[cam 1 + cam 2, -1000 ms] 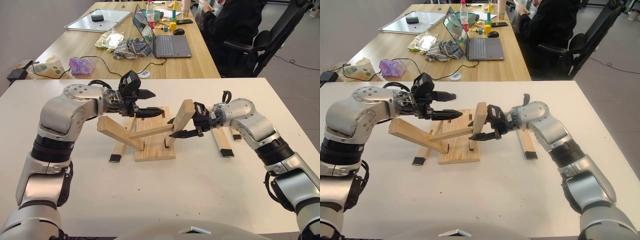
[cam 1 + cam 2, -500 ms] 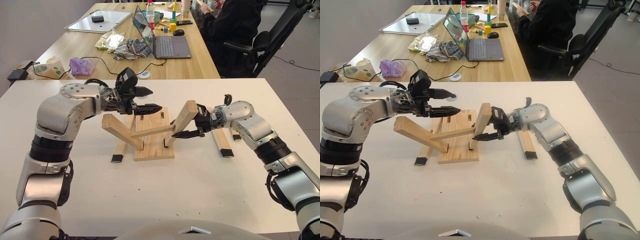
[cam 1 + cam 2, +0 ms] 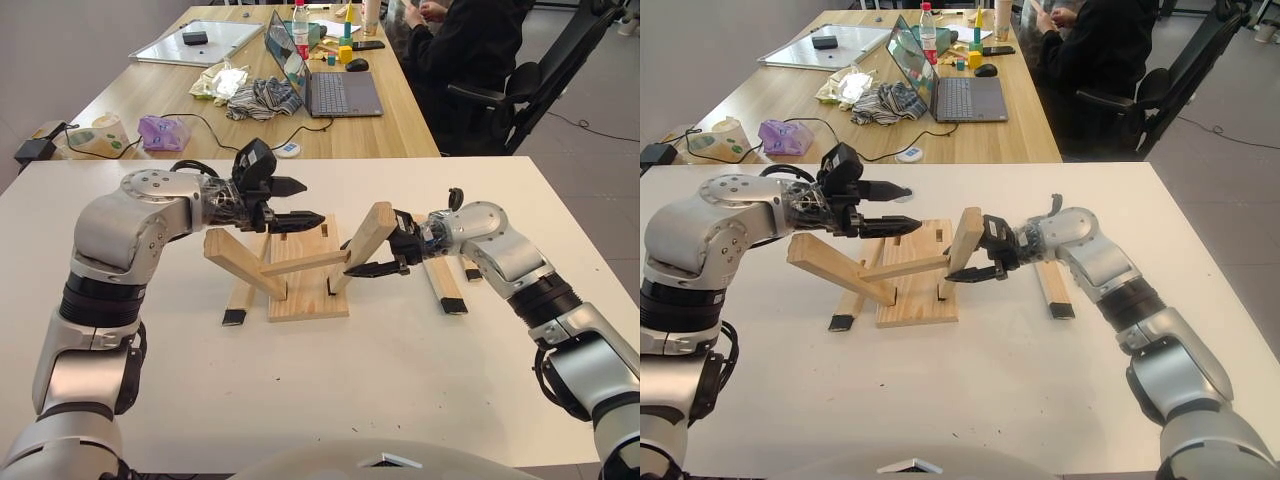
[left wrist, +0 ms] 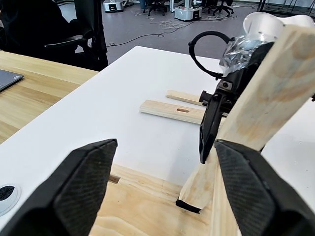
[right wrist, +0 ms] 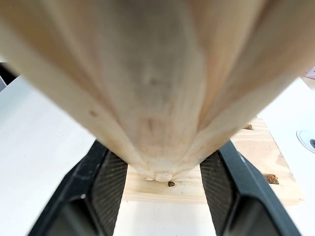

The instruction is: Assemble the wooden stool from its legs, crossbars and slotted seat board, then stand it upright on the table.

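Left eye view: right tool (image 3: 353, 257) pinches a leg (image 3: 370, 230), tilted over the board (image 3: 308, 292) lying on the bench (image 3: 400, 380); left tool (image 3: 306, 200) hangs spread above it. Stiff, light wood, probably slick; grip flat faces mid-length.

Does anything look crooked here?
Yes. Over the board, the right gripper holds one leg slanted, and the other leg, joined to it by the crossbar, slants the opposite way. Neither stands straight.
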`<state>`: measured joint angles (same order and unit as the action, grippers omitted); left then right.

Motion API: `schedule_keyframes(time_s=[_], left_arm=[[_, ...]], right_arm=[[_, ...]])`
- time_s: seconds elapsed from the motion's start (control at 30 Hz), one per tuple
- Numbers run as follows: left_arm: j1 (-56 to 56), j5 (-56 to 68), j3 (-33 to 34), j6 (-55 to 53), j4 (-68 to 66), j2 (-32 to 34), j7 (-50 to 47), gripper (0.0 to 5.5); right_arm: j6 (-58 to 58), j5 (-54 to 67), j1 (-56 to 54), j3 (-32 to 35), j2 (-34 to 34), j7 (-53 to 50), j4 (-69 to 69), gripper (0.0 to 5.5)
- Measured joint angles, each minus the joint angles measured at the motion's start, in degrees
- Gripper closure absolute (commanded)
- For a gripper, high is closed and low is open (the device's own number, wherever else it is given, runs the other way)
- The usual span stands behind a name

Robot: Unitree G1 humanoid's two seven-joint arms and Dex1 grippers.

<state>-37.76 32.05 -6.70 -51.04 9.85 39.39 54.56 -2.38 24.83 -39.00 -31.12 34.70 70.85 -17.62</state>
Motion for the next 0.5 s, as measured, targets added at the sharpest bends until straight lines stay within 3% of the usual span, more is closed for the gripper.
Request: schedule_keyframes(time_s=[0.1, 0.27, 0.37, 0.5], left_arm=[[-0.4, 2.9, 0.5, -1.4, 0.5, 0.0, 0.7, 2.9], [-9.2, 7.1, -0.7, -12.5, -1.6, 0.0, 2.8, 3.1], [-15.5, 8.0, -4.5, -20.0, -2.4, -0.2, 3.9, 3.1], [-19.5, 7.0, -14.7, -24.8, -1.0, 1.2, 6.9, 3.1]], right_arm=[[0.0, 0.0, -0.3, -0.2, 0.0, 0.1, -0.1, 3.45], [0.1, 0.0, -0.3, -0.3, 0.0, 0.1, -0.2, 3.45], [0.1, 0.0, -0.3, -0.3, 0.0, 0.1, -0.2, 3.45], [0.1, 0.0, -0.3, -0.3, -0.1, 0.0, -0.2, 3.45]])
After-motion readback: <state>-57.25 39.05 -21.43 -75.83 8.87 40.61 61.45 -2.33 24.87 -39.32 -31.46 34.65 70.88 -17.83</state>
